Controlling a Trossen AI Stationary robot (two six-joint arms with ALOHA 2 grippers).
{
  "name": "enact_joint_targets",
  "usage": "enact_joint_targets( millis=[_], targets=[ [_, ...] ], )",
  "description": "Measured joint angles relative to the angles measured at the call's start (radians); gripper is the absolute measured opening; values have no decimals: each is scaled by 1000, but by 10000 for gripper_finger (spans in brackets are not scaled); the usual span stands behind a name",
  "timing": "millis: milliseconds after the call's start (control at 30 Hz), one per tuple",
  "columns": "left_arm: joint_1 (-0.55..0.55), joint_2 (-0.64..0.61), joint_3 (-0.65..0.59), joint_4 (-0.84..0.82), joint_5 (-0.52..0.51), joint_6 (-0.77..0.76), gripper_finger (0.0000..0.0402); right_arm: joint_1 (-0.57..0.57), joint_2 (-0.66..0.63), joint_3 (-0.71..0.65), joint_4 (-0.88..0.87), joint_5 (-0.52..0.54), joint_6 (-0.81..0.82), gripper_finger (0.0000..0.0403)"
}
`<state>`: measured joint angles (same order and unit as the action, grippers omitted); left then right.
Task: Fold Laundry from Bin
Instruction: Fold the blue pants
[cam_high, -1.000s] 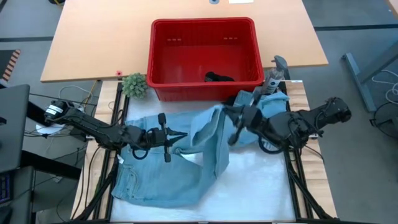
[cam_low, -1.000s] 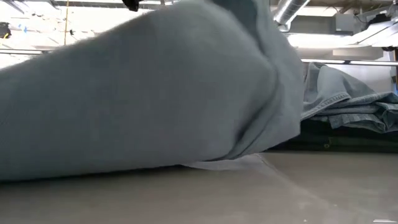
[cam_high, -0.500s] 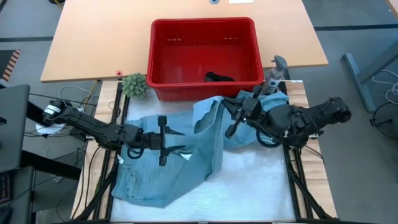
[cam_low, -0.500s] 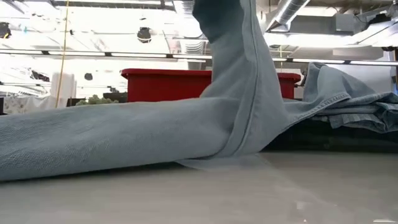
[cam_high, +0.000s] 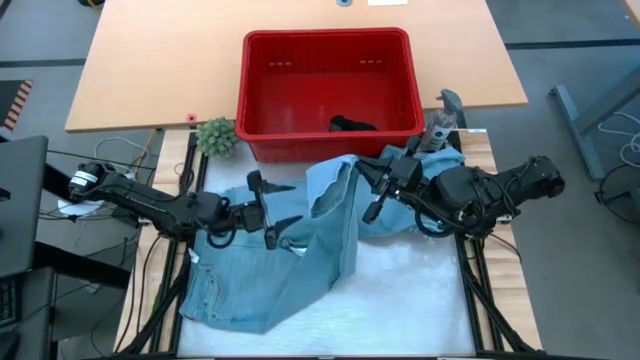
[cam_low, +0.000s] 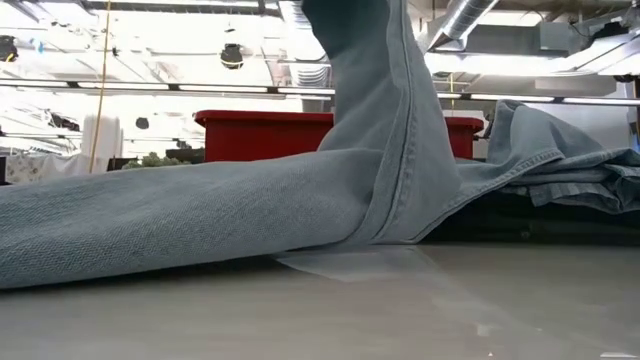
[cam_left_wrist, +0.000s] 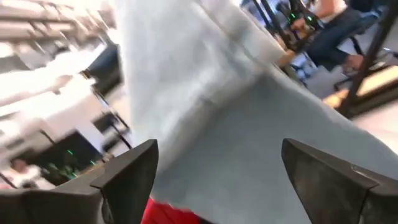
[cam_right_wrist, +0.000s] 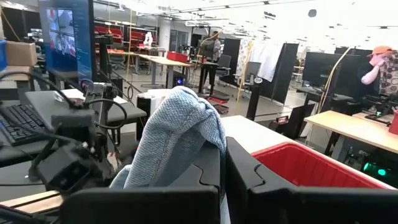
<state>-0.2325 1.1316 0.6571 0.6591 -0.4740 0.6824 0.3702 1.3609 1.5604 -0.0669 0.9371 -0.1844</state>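
Lying spread across the white work surface (cam_high: 400, 290) in front of the red bin (cam_high: 262, 120), a pair of light blue jeans (cam_high: 250, 285) is seen from above, with its waistband end toward the near left corner. One trouser leg is lifted into a raised ridge near the middle of the table, where it is pinched by the right gripper (cam_high: 368, 190), whose fingers are closed on the denim. In the right wrist view a bunched fold of that denim (cam_right_wrist: 180, 134) is seen standing up between the closed dark fingers (cam_right_wrist: 249, 180), with the bin's red rim (cam_right_wrist: 311, 168) beyond.

The left gripper (cam_high: 262, 207) is held well above the jeans on the left side of the table, its fingers spread wide and nothing gripped between them. In the left wrist view pale denim (cam_left_wrist: 249, 118) is seen beyond the two parted fingers (cam_left_wrist: 134, 171), though the picture is blurred.

In the low view the denim (cam_low: 200, 215) is seen stretched along the tabletop and rising steeply upward out of the picture, with more folded denim (cam_low: 570, 170) heaped at the right. A dark garment (cam_high: 352, 125) is left inside the bin, near its front wall. A small green plant (cam_high: 217, 137) stands just beside the bin's left front corner. A person (cam_right_wrist: 378, 62) in an orange cap is seen in the room beyond.
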Motion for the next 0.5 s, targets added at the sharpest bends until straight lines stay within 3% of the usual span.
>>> enact_joint_targets(
  millis=[200, 333, 500],
  targets=[
    [24, 4, 0, 43, 84, 56, 335, 0, 0, 0, 3, -1, 4, 25],
    [37, 38, 0, 50, 76, 118, 335, -6, 0, 0, 4, -14, 32, 25],
    [42, 100, 0, 204, 33, 236, 335, -15, 3, 0, 3, -58, 61, 25]
  ],
)
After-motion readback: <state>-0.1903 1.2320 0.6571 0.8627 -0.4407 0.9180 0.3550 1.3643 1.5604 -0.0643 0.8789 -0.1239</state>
